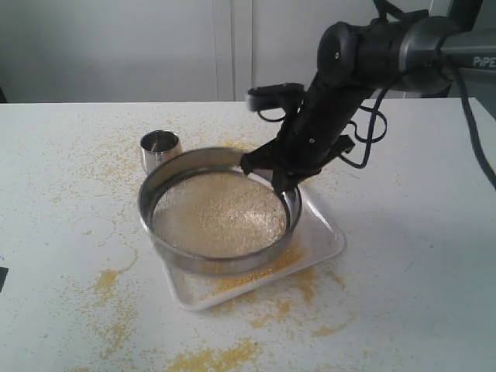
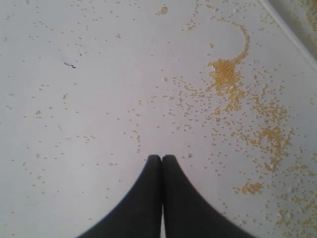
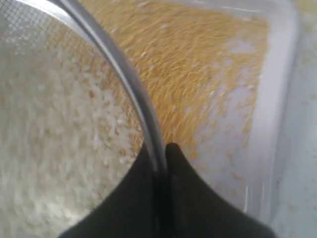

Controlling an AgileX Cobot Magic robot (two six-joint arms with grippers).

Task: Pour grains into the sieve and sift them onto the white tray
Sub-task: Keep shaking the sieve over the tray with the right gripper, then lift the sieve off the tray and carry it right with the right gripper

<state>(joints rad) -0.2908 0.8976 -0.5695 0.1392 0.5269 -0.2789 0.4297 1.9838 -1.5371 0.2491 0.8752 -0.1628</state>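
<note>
Right pincer is clamped on the sieve rim, one finger inside the wall and one outside. The right wrist view shows that clearly. Left pincer is closed on nothing, hanging over bare worktop dotted with loose meal.

Sieve is over the white tray and covers most of it. Can't tell if it's lifted or resting on it. Grains inside are a pale, coarse layer across the mesh. Yellow meal already lies on the tray under and beside the sieve. Cup stands upright just behind the sieve and looks empty. I judge pouring is done and sifting is the step in hand, well along.

To do it well, I'd shake in short, small side-to-side strokes with the sieve level, so the coarse layer doesn't pile against one wall or jump the rim. Stay centred over the tray: plenty of meal is on the worktop around it, so overshoot is the real risk. The grip is thin metal pinched at one edge and could pivot or slip, so no hard jerks. Mind the cup on the back stroke.
</note>
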